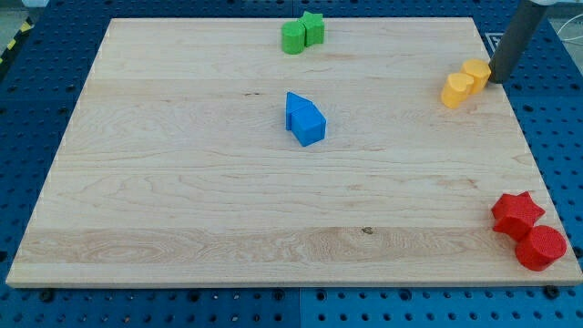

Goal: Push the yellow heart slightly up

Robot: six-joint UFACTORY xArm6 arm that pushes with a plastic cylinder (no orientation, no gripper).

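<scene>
tip (496, 80) touching right yellow block (476, 72) | yellow heart (457, 89) just left | view's top right

Robotics lab: wooden board (182, 182) on blue perforated bench (36, 109).

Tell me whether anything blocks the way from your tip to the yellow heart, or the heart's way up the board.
My tip sits by the right side of the yellow block at the view's right. The other yellow block touches it lower left. The lower left one is the heart. Bare wooden board lies above both.
</scene>
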